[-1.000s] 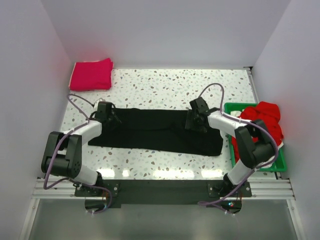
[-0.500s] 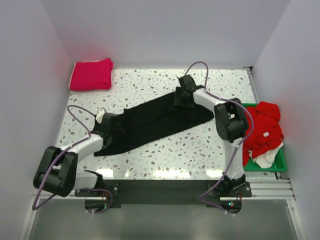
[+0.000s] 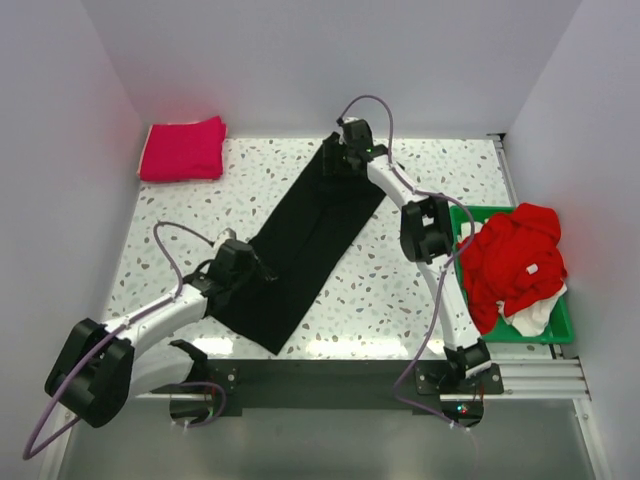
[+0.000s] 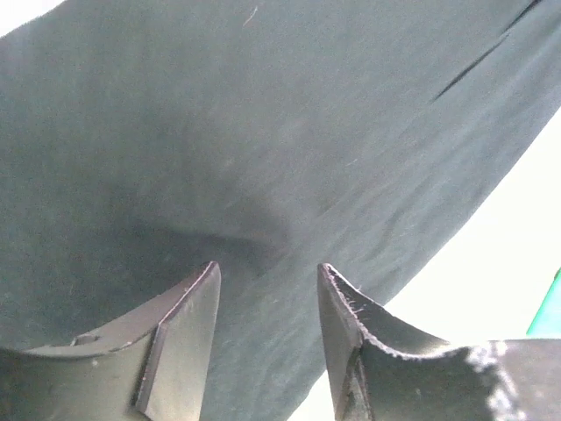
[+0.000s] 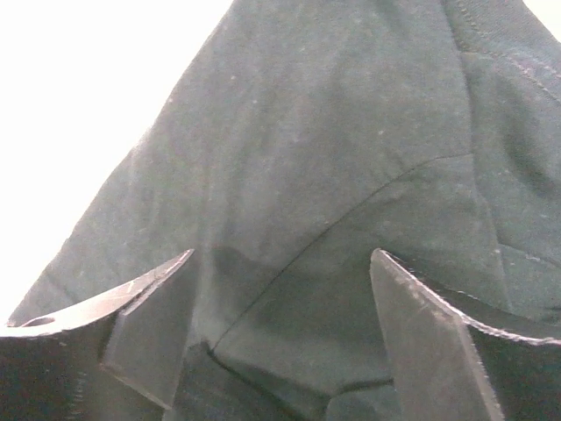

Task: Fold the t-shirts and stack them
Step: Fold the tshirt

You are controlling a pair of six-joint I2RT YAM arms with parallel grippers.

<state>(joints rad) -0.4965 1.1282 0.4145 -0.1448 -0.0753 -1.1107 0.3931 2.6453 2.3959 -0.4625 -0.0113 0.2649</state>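
Note:
A large black t-shirt (image 3: 305,240), folded into a long strip, lies diagonally on the table from near left to far centre. My left gripper (image 3: 250,272) is over its near-left end; in the left wrist view (image 4: 267,267) its jaws stand apart with the black cloth (image 4: 263,132) flat beneath them. My right gripper (image 3: 338,165) is over the far end; in the right wrist view (image 5: 282,254) its jaws are wide apart above the cloth (image 5: 333,132) and a fold seam. A folded magenta-pink t-shirt (image 3: 182,148) lies at the far left corner.
A green tray (image 3: 562,335) at the right edge holds a heap of red t-shirts (image 3: 515,260) with a white one (image 3: 540,315) beneath. White walls enclose the speckled table (image 3: 420,290) on the left, back and right.
The black shirt has swung from lying across the table to a steep diagonal. My right gripper moved to the far centre with its end; my left gripper moved nearer and to the right.

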